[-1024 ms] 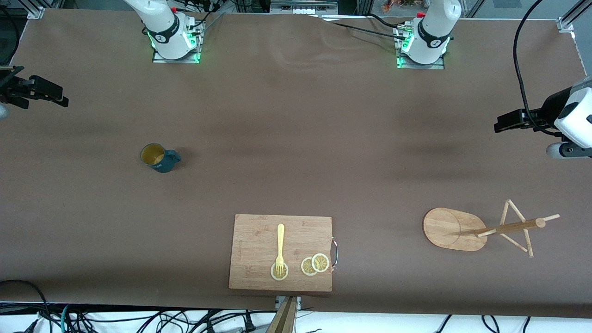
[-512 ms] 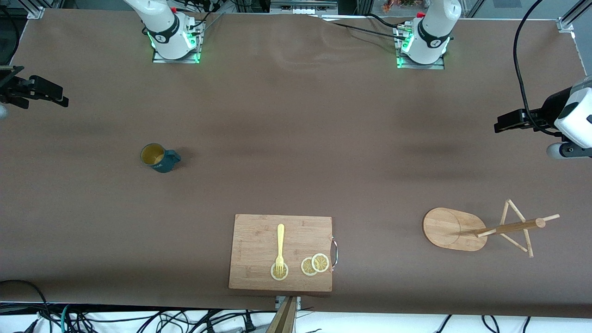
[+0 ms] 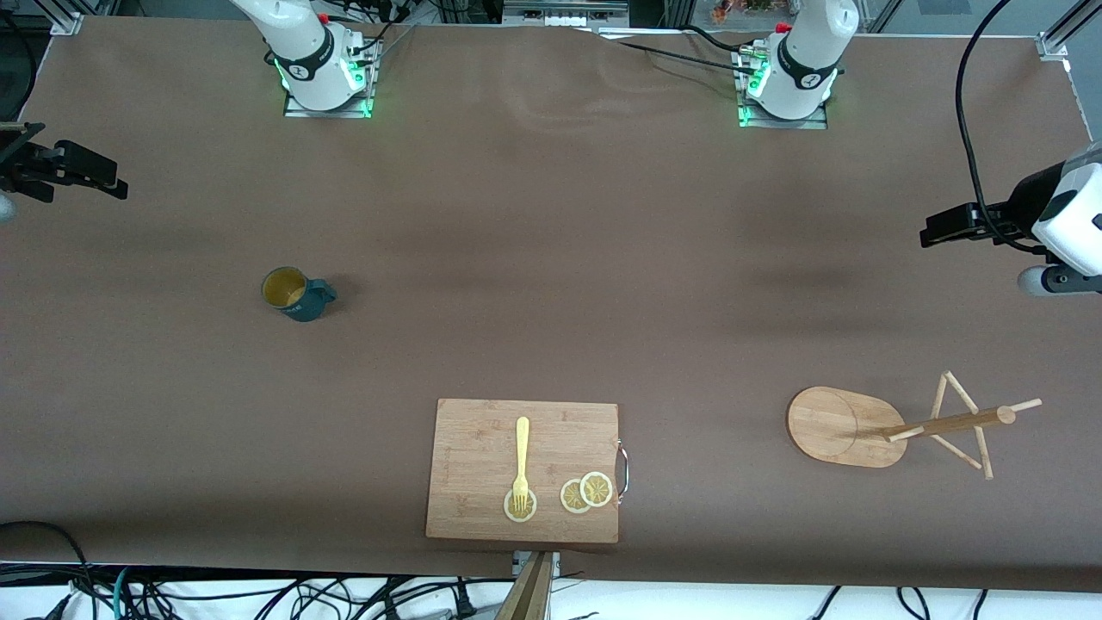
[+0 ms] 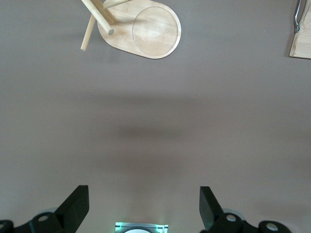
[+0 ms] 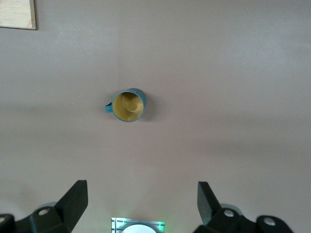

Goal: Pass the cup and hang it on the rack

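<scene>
The cup (image 3: 295,295), dark teal with a mustard-yellow inside, stands upright on the brown table toward the right arm's end; its handle points toward the left arm's end. The right wrist view sees the cup (image 5: 128,105) from above. High over that end my right gripper (image 5: 141,201) hangs open and empty, well apart from the cup. The rack (image 3: 839,426), a light wooden mug tree on an oval base, stands toward the left arm's end, nearer to the front camera than the cup. My left gripper (image 4: 144,204) hangs open and empty high over bare table, away from the rack (image 4: 146,31).
A wooden cutting board (image 3: 473,439) with a metal handle lies at the table's edge nearest the front camera, midway between cup and rack. On it are a yellow fork (image 3: 521,456) and lemon slices (image 3: 587,492). Cables lie off that edge.
</scene>
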